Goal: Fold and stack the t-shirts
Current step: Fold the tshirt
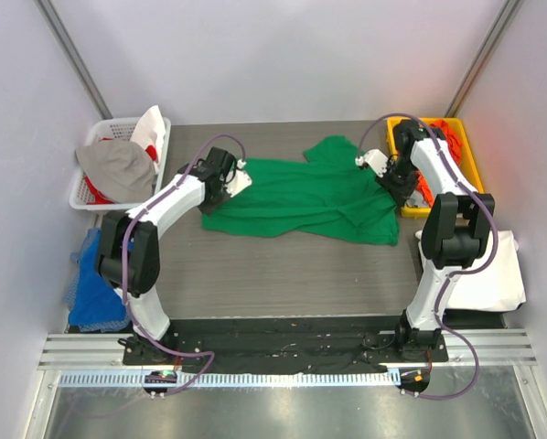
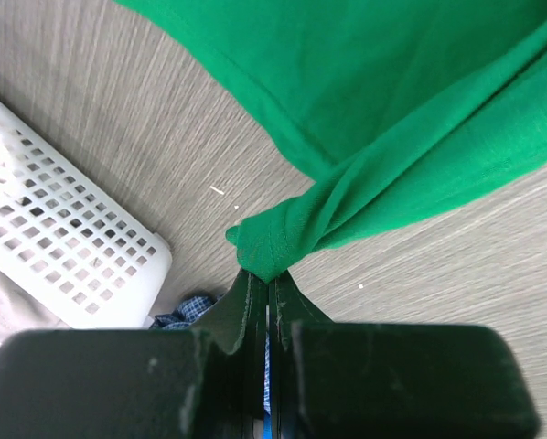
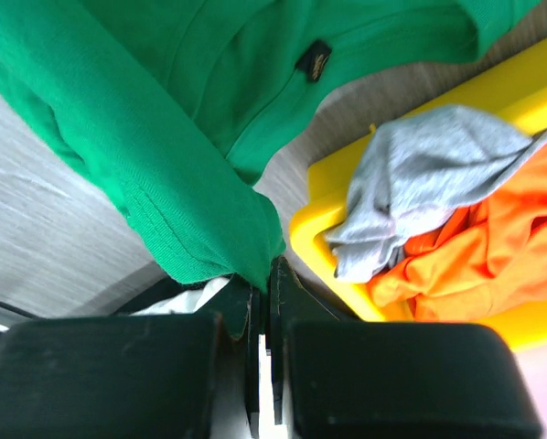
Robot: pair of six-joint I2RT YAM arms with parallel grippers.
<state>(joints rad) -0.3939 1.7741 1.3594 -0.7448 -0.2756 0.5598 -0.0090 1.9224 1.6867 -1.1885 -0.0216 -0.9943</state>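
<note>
While the green t-shirt (image 1: 310, 197) lay spread across the far half of the desk (image 1: 283, 274), the left end effector (image 2: 269, 277) was clenched on a bunched corner at its left edge, near the white basket (image 2: 63, 238). The right end effector (image 3: 265, 274) gripped the shirt's right edge beside the yellow bin (image 3: 315, 240), where an orange t-shirt (image 3: 475, 247) lay crumpled against a grey garment (image 3: 438, 155).
</note>
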